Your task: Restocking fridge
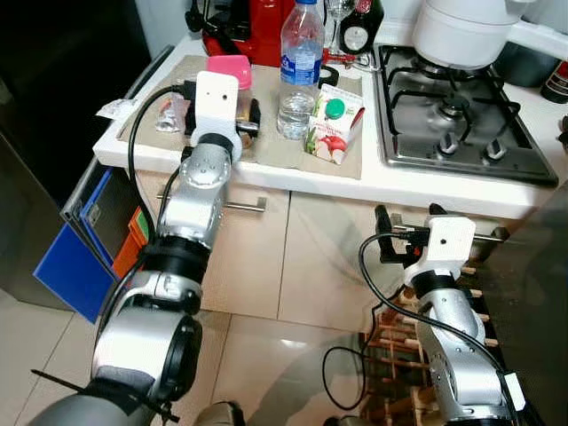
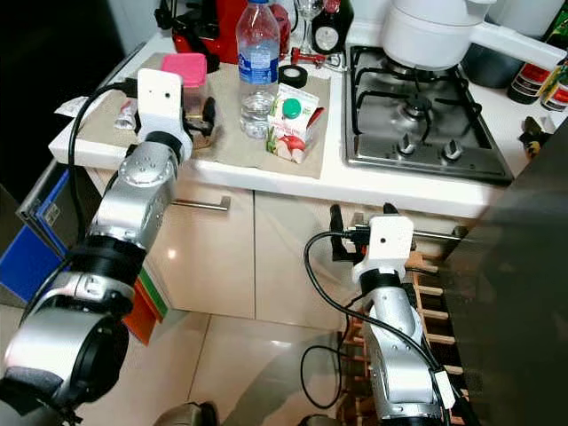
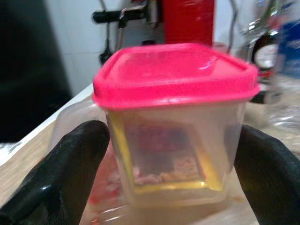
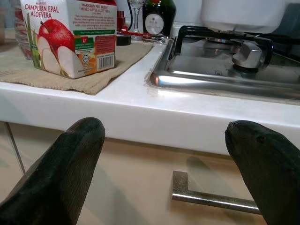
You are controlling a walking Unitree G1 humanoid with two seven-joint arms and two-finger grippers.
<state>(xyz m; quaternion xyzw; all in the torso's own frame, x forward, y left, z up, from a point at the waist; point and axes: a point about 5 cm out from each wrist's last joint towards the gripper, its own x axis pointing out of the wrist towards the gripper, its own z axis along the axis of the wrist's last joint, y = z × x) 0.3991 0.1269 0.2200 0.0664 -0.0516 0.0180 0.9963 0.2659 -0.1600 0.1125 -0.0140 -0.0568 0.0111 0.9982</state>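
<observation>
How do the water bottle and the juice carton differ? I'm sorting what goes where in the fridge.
The water bottle is tall, clear plastic with a blue label; the juice carton is short, boxy, printed with apples. The bottle is partly full; the carton's fill is hidden. Both stand upright on the beige mat.

Upright pink-lidded container (image 3: 173,126) held above countertop mat (image 1: 293,151)

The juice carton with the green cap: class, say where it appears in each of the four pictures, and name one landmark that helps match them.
Left eye view: juice carton on the beige mat, right of the water bottle.
Right eye view: same spot, left of the gas hob.
Left wrist view: carton not in it.
Right wrist view: upper left, on the mat.
Shared landmark: the hob.
</observation>
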